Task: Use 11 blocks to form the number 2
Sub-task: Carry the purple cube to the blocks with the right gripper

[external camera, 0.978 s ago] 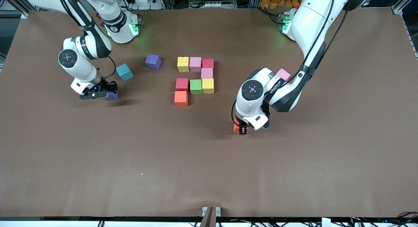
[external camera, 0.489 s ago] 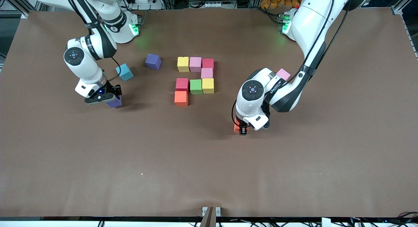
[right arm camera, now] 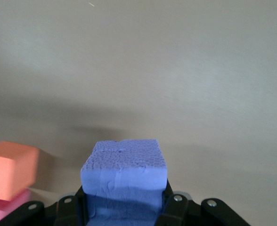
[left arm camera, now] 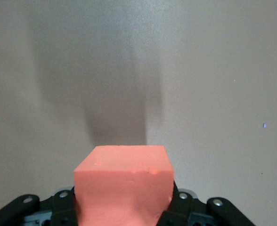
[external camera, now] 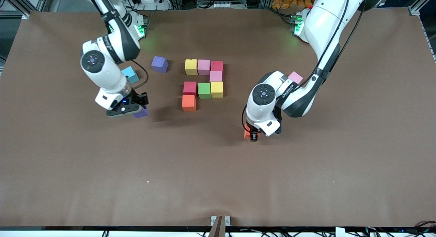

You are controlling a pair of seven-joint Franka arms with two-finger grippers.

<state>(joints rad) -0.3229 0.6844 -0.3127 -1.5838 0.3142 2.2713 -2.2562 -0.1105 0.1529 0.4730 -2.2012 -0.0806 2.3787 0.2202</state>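
Blocks: your right gripper (external camera: 138, 110) clamps a purple foam cube (external camera: 141, 112); your left gripper (external camera: 252, 134), mid-table, apparently grips an orange foam cube (left arm camera: 123, 186).

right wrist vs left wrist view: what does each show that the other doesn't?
Only the right wrist view: the purple block clamped in the right gripper, plus the orange block of the part-built digit and a pink block at the frame's edge.

Only the left wrist view: the orange-red block clamped in the left gripper, with nothing else in frame but its shadow.

Both: one cube held between shut fingers over the brown table.
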